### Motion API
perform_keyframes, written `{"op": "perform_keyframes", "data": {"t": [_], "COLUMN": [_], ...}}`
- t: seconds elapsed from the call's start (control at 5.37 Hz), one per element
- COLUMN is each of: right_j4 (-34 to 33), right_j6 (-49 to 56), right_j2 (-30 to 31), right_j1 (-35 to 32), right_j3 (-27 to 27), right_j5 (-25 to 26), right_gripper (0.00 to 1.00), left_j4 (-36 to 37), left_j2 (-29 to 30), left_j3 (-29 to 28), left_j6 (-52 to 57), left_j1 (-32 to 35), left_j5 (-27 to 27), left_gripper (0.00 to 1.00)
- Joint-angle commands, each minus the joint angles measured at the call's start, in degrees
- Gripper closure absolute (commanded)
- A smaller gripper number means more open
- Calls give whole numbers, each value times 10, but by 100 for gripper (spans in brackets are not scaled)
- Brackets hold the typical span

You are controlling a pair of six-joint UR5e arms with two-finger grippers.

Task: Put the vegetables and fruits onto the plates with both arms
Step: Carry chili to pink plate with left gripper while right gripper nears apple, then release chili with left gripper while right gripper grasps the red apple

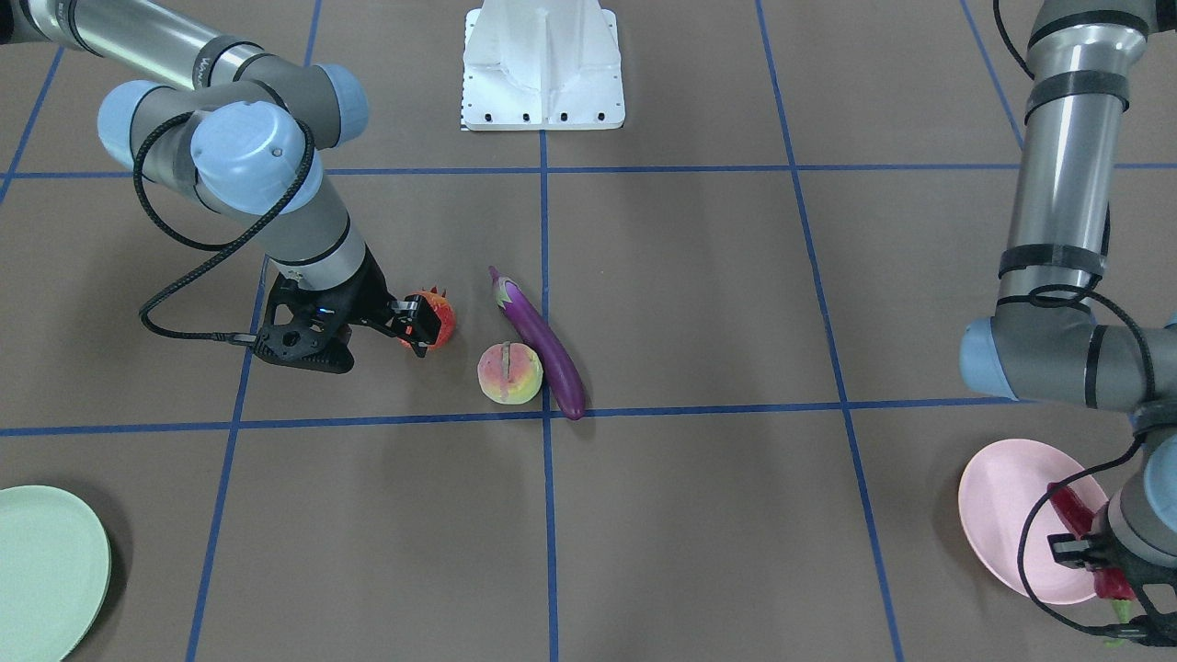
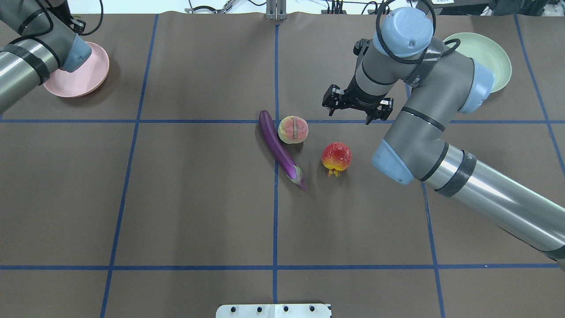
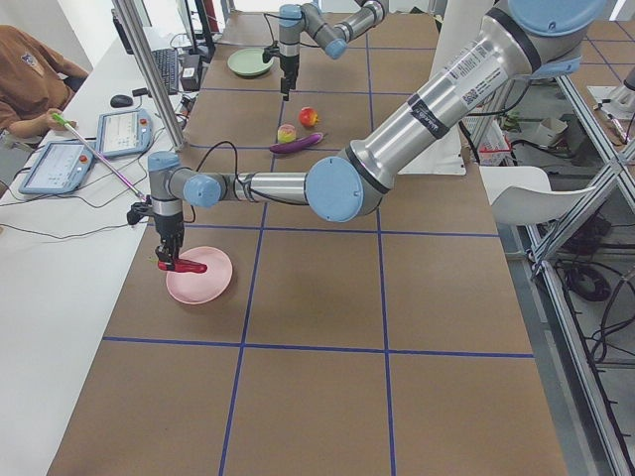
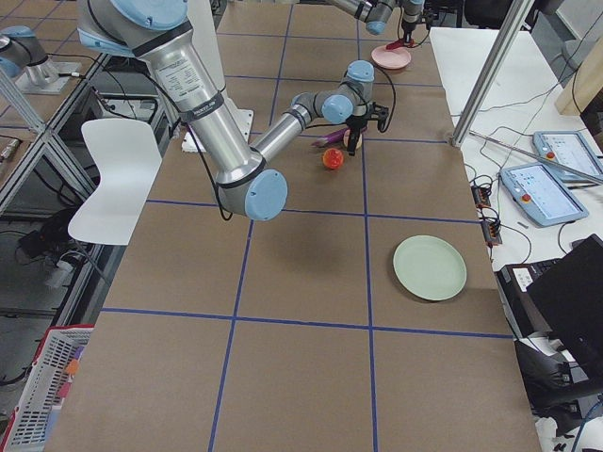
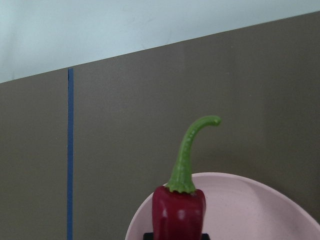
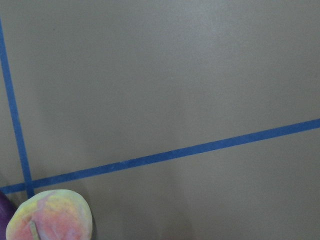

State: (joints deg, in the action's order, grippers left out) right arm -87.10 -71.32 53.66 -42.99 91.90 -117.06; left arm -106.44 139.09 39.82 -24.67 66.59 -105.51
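My left gripper (image 1: 1094, 552) is shut on the dark-red chili pepper (image 5: 178, 212) and holds it just above the pale pink plate (image 1: 998, 496); its green stem sticks out past the rim. My right gripper (image 1: 416, 324) hangs open and empty above the table, beside the round red-orange fruit (image 2: 336, 157). The peach (image 2: 293, 130) lies against the purple eggplant (image 2: 278, 148) at mid-table. The right wrist view shows the peach and a sliver of the eggplant at its bottom left. The mint green plate (image 2: 490, 57) is empty, at the far right.
The white fixed base (image 1: 542, 69) stands at the robot's edge of the table. Blue tape lines grid the brown table. An operator sits at a side desk with tablets in the exterior left view (image 3: 30, 79).
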Motion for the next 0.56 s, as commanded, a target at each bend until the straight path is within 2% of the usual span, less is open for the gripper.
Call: {"op": "perform_keyframes", "data": {"t": [0.0, 0.37], "right_j4": [-1, -24], "right_j6": [0, 0], "right_j2": [-17, -18], "right_j1": [26, 33], "right_j3": [-16, -24], "right_j5": [23, 24], "right_gripper": [0, 0], "left_j4": [-7, -9], "left_j2": [0, -1], "left_j3": [0, 0], "left_j6": [0, -1], "left_j1": [0, 0], "left_j5": [8, 12], "left_gripper": [0, 0]}}
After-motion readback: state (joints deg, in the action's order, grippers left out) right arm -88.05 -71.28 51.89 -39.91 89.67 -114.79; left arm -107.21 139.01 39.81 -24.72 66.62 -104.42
